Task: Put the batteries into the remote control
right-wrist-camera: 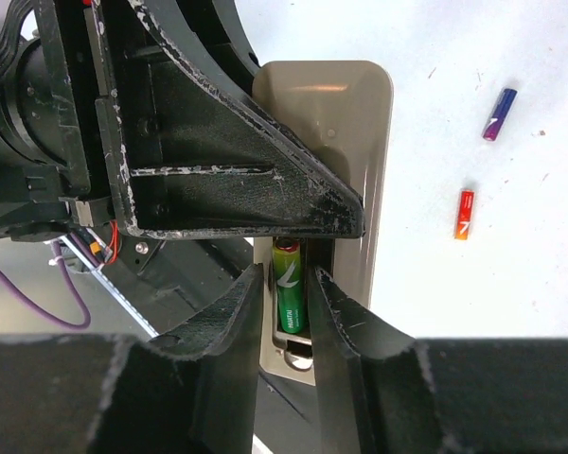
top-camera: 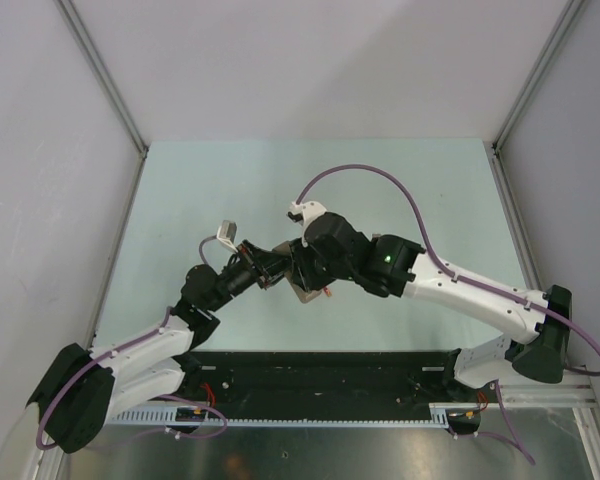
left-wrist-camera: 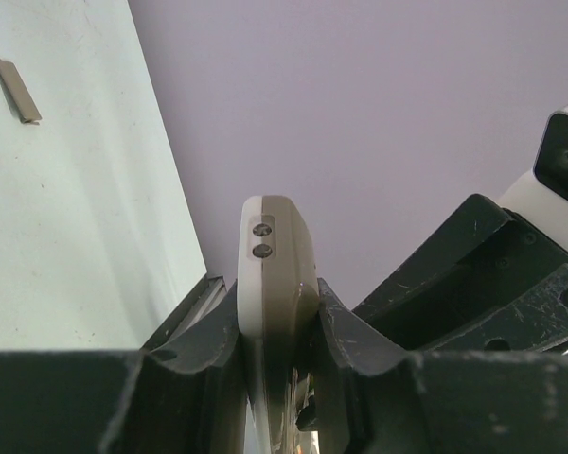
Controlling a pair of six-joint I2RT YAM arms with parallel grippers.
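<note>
Remote control [left-wrist-camera: 275, 251] in closed left pincer [left-wrist-camera: 278, 307]

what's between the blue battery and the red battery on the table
Nothing: the table between the blue battery and the red battery is bare, seen in the right wrist view.

Your left tool [left-wrist-camera: 279, 303] clamped the remote [right-wrist-camera: 341, 123] by its front and back faces, and its black body overhung the remote's back. That left your right tool [right-wrist-camera: 289, 284] only the narrow battery bay, where it was closing on the green battery [right-wrist-camera: 288, 301]. To the right, open worktop [right-wrist-camera: 473, 312] gave room; only the red battery [right-wrist-camera: 465, 214] and blue battery [right-wrist-camera: 499, 113] lay there, apart.
</note>
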